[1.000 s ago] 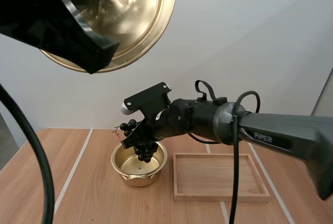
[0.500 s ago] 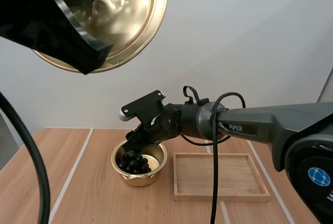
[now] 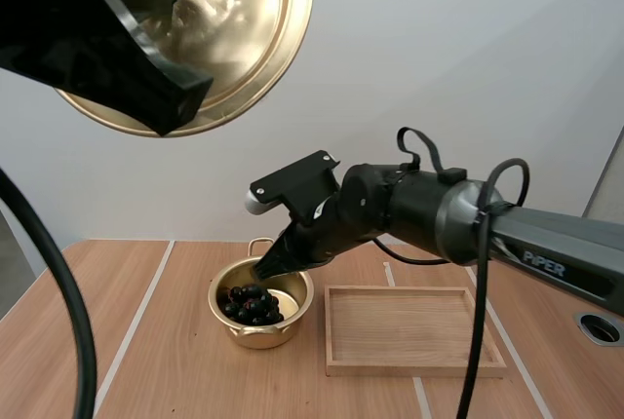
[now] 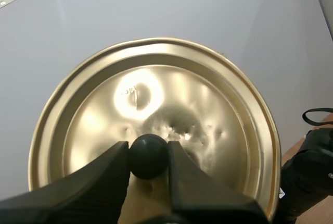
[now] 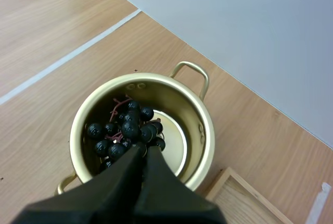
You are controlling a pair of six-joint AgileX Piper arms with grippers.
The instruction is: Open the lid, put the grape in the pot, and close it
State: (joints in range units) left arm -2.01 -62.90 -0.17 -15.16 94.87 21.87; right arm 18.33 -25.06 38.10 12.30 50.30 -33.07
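Pale wall behind, wooden table [image 3: 156, 370] below, and the grapes [image 3: 252, 305] are lying inside the pot [image 3: 258, 333], which is sitting toward the table's far edge with the wooden tray [image 3: 414, 331] just beside it on the right-edge side. The right gripper [image 3: 268, 270] is hovering just over the bunch, its fingers pressed together on nothing. High above the table, the left gripper [image 4: 148, 160] is pinching the black knob [image 4: 148, 151] of the lid [image 4: 208, 104], which is hanging steeply tilted. Closing looks like the step in hand. The right arm should be getting clear of the rim first. The left arm should then be levelling the lid, centring it over the pot, lowering it slowly until it seats all round, and only then letting go.
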